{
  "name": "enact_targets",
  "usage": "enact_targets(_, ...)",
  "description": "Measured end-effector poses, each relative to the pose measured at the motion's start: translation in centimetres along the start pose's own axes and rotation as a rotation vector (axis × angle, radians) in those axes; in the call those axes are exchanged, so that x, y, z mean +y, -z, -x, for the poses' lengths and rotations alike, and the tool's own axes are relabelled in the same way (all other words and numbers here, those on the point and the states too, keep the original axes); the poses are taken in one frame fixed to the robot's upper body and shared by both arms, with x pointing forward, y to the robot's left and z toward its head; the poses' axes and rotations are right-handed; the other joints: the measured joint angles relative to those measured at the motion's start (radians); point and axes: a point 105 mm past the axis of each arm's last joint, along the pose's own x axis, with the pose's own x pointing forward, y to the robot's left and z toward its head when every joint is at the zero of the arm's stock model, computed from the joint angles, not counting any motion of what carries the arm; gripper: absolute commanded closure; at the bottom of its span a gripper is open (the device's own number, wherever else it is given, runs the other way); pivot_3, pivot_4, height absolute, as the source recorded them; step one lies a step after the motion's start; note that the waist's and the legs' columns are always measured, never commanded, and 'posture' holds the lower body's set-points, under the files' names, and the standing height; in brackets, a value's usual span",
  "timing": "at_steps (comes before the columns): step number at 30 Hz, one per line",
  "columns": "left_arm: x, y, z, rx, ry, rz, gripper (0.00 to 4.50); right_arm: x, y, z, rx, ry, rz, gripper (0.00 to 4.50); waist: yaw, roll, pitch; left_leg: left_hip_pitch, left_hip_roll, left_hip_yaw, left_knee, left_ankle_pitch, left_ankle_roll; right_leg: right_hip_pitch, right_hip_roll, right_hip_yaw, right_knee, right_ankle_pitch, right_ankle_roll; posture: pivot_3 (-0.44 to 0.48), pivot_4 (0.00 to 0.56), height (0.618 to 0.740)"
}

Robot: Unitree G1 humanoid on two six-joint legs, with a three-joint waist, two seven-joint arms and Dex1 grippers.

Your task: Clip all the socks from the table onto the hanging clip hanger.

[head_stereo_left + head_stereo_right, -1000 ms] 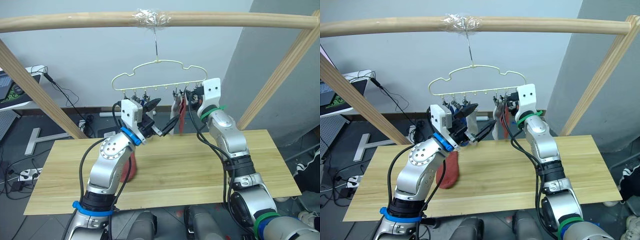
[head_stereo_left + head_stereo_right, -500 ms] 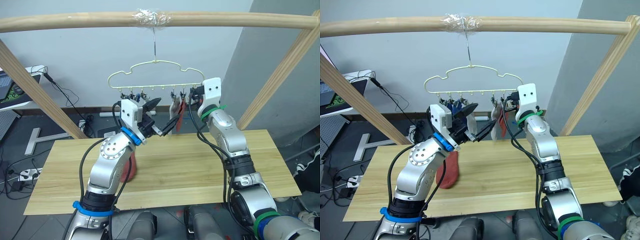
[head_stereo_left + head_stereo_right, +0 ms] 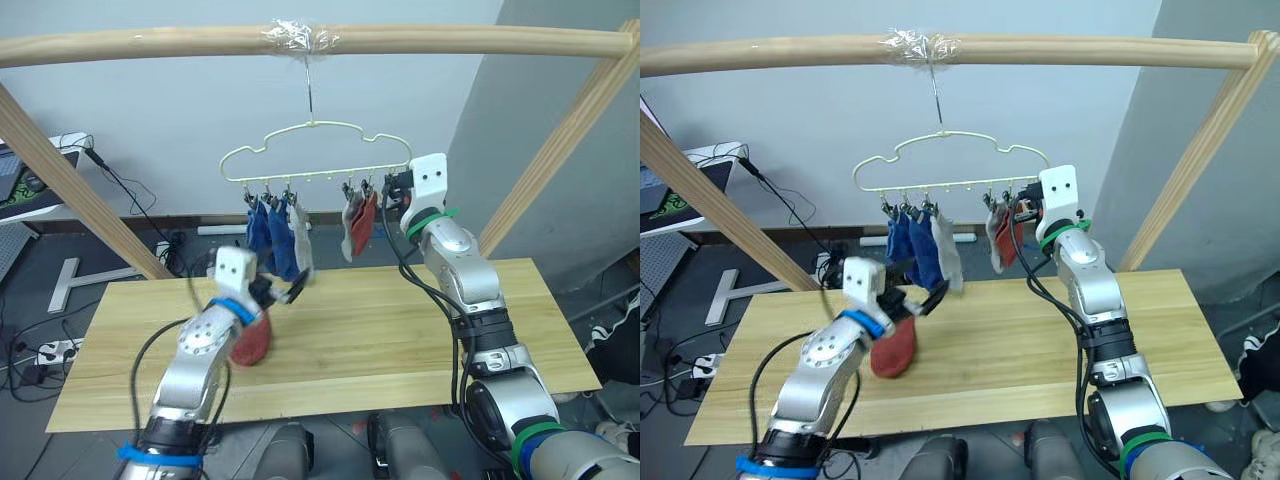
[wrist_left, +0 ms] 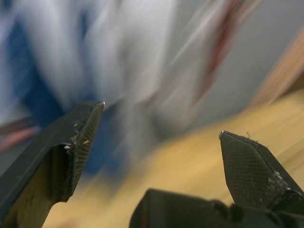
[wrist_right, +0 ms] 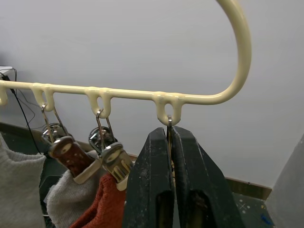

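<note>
The cream clip hanger (image 3: 315, 150) hangs by its hook from the taped pole. Two blue socks (image 3: 268, 232) and a light grey sock (image 3: 301, 243) are clipped on its left half. Another grey sock (image 3: 351, 226) and a rust-red sock (image 3: 367, 221) hang right of the middle. My right gripper (image 3: 391, 186) is shut on the hanger's end clip (image 5: 168, 127), beside the red sock (image 5: 102, 205). A second rust-red sock (image 3: 252, 340) lies on the table (image 3: 400, 330). Well above it, below the hanging socks, my left gripper (image 3: 292, 288) is open and holds nothing.
A thick wooden pole frame (image 3: 150, 45) spans overhead, and its slanted posts (image 3: 60, 170) come down behind the table at both sides. Cables and a power strip (image 3: 55, 350) lie on the floor to the left.
My left arm has dropped from the hanger's clips, still well above the table. The blue and grey socks it covered now hang in plain sight. The hanger swayed slightly.
</note>
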Motion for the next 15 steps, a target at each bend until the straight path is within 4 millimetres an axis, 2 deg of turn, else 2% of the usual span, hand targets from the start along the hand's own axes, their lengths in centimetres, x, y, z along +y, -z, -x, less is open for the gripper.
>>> enact_targets(1,0.8,1.5,0.4,0.051,-0.038,0.014,0.0,-0.2,0.0,0.1,0.002,0.005,0.0,4.49,0.001,0.0,0.0,0.0,0.0,0.0,0.0,0.0,0.0,0.0,0.0,0.0,0.0,0.0,0.0,0.0,0.195,0.74)
enact_targets(3,1.9,3.4,0.7,0.111,-0.094,0.048,0.0,-0.2,0.2,0.1,0.013,0.005,-0.005,4.49,0.007,0.0,0.0,-0.001,-0.001,-0.001,0.001,0.0,0.0,0.001,-0.001,-0.001,-0.001,0.0,0.0,0.0,0.195,0.74)
enact_targets(7,3.1,5.3,0.8,0.169,-0.156,0.098,0.0,0.0,0.3,0.1,0.017,-0.002,-0.008,4.49,0.007,0.0,0.0,-0.001,-0.001,0.0,0.001,0.0,0.0,0.001,-0.001,-0.001,-0.001,0.0,0.0,0.001,0.186,0.74)
enact_targets(15,2.3,7.9,0.6,0.266,-0.142,0.191,0.0,0.1,0.3,0.1,0.025,-0.006,-0.009,4.49,0.004,0.0,0.0,0.0,0.0,-0.001,0.0,0.0,0.0,0.001,-0.001,-0.001,0.0,0.0,0.0,0.013,0.185,0.74)
